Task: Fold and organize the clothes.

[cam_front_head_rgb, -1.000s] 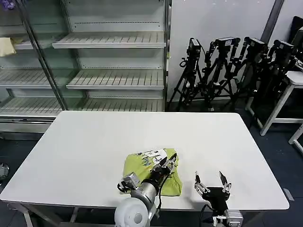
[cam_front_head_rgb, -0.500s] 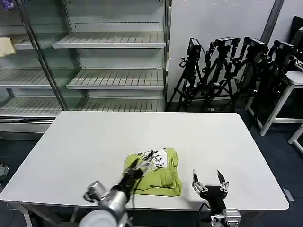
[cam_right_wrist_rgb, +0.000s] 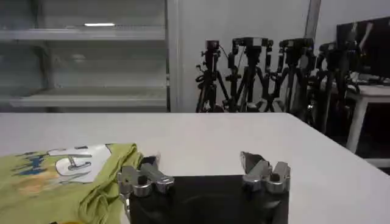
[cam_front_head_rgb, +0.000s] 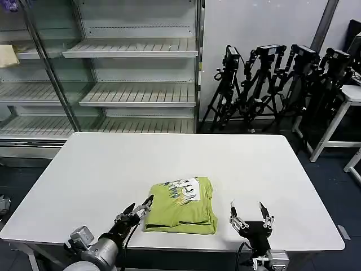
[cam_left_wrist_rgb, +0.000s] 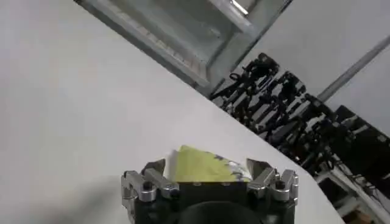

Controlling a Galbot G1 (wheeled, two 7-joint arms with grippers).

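The clothes, a lime yellow-green shirt with a white printed patch, lie folded into a compact rectangle near the front of the white table. My left gripper is open just off the shirt's left edge, holding nothing. In the left wrist view the folded shirt shows between the spread jaws of the left gripper. My right gripper stands open to the right of the shirt, apart from it. In the right wrist view the right gripper is empty and the shirt lies beside it.
A glass-fronted shelf unit stands behind the table on the left. Several black tripods line the wall at the back right. A second white table stands at the far right. Bare tabletop surrounds the shirt.
My left gripper has drawn back off the top of the shirt, moving left and toward the front edge, and now sits beside it. The shirt stays folded. The right gripper barely moved.
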